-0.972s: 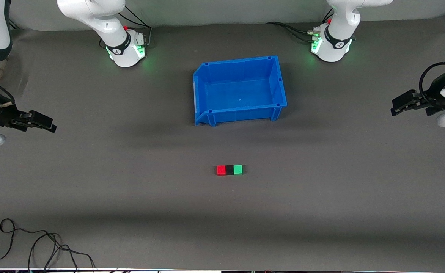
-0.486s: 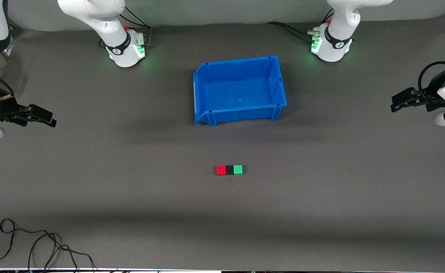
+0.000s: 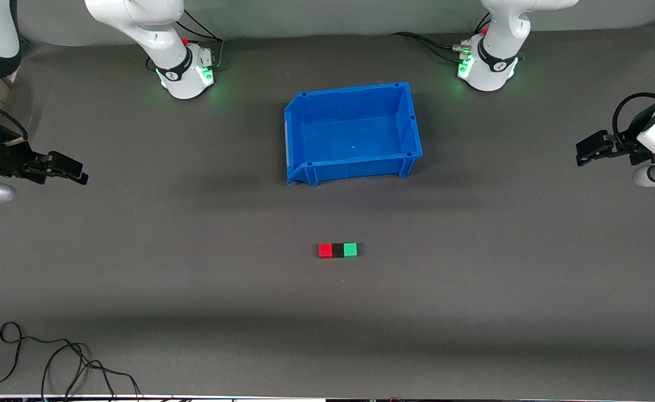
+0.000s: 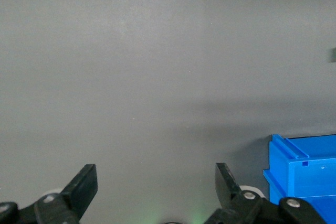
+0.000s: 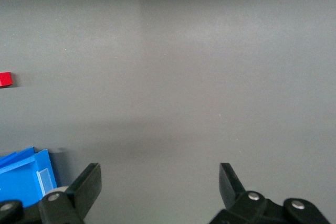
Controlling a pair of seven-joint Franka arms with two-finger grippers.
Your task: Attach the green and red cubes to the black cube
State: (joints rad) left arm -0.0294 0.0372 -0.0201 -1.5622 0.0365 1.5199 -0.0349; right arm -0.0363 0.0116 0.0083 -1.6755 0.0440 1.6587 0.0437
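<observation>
The red cube (image 3: pixel 325 250), the black cube (image 3: pixel 338 250) and the green cube (image 3: pixel 350 249) sit in one row on the mat, touching, with the black one in the middle. The row lies nearer the front camera than the blue bin (image 3: pixel 411 153). The red cube also shows in the right wrist view (image 5: pixel 5 79). My left gripper (image 3: pixel 581 155) is open and empty at the left arm's end of the table, seen open in its wrist view (image 4: pixel 156 178). My right gripper (image 3: pixel 77 172) is open and empty at the right arm's end, also in its wrist view (image 5: pixel 160 178).
The empty blue bin shows its corner in both wrist views (image 4: pixel 304 174) (image 5: pixel 23 179). A black cable (image 3: pixel 53 363) lies coiled near the front edge at the right arm's end. The two arm bases (image 3: pixel 185 70) (image 3: pixel 486 67) stand along the back edge.
The right gripper has drifted slightly away from the front camera at its end of the table. The three cubes have not moved.
</observation>
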